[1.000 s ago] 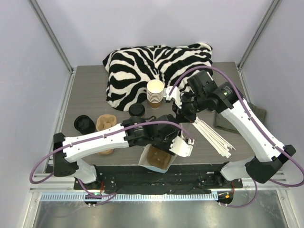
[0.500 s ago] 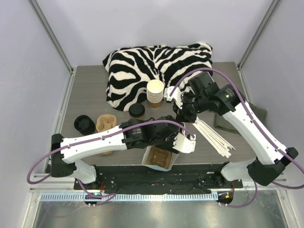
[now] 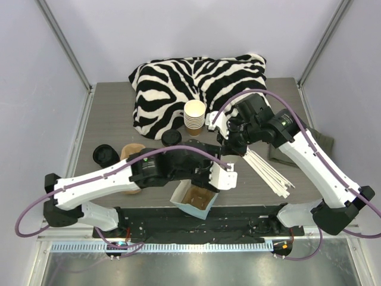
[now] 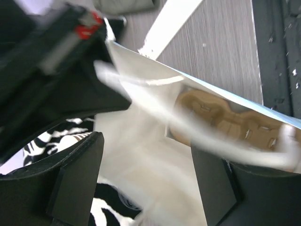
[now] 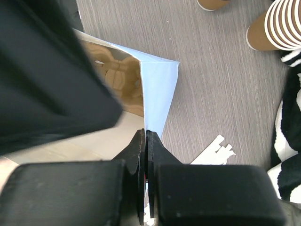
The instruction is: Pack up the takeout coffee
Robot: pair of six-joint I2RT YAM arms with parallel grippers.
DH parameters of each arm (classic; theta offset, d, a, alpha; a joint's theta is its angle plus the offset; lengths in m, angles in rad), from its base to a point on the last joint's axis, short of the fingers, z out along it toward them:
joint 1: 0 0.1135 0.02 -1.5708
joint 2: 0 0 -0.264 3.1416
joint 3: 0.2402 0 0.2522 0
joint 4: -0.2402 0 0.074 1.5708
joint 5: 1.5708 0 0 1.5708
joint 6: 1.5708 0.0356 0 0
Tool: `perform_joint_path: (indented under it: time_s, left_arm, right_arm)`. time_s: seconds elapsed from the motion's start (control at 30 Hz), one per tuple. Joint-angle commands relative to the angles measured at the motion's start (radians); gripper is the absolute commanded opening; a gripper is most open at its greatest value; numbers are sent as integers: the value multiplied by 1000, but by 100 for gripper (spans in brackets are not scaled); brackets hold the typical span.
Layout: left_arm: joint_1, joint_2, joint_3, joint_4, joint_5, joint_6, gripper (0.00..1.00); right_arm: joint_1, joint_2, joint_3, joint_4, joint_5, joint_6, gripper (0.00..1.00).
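Observation:
The takeout coffee (image 3: 172, 137), a tan cup under a black lid, stands on the table behind my left arm. A white paper bag (image 3: 191, 202) sits open at the near edge with a brown cup carrier (image 3: 197, 197) inside. My right gripper (image 3: 228, 145) (image 5: 146, 134) is shut on the bag's upper edge (image 5: 159, 89). My left gripper (image 3: 224, 177) (image 4: 146, 183) hangs at the bag's mouth, its fingers (image 4: 75, 183) wide apart, with the blurred white bag wall (image 4: 141, 155) between them. The carrier (image 4: 225, 117) shows inside.
A stack of lidless tan cups (image 3: 194, 115) stands before a zebra-striped cloth (image 3: 196, 83). Loose black lids (image 3: 105, 155) and a second brown carrier (image 3: 131, 154) lie at the left. White stirrers (image 3: 268, 170) and a grey-green cloth (image 3: 324, 143) lie at the right.
My left gripper's jaws have opened wider, and the left arm has moved up. The bag has shifted slightly left. My right gripper has kept its hold.

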Motion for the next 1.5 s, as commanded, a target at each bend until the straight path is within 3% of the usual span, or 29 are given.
perform_joint_path:
  time_s: [0.0,0.33,0.57,0.87,0.93,1.03,1.07,1.17,1.27,1.47]
  left_arm:
    - [1,-65,6,43,79,-2,79]
    - [2,-128,61,-28,112,-25,80]
    - [20,-220,101,-29,180,-131,83]
    - [390,-272,106,-50,291,-487,88]
    - [500,-284,74,-47,317,-568,89]
    - [638,-283,32,-56,357,-657,89]
    - [672,-266,28,-77,378,-662,90]
    - [811,-211,32,-138,467,-739,91]
    - [895,-147,50,-195,569,-745,92]
    - [1004,-93,38,-232,705,-734,93]
  right_arm:
    - [8,-40,-6,41,16,6,1]
    - [8,-60,-45,79,88,49,1]
    - [6,-95,-88,95,156,110,1]
    - [-9,-141,-147,101,242,178,4]
    - [-21,-160,-160,95,242,180,12]
    - [-27,-192,-179,90,228,183,35]
    - [-27,-198,-180,87,225,183,50]
    - [-29,-213,-170,73,214,175,69]
    - [-29,-221,-151,73,200,158,79]
    - [-29,-184,-84,88,177,78,90]
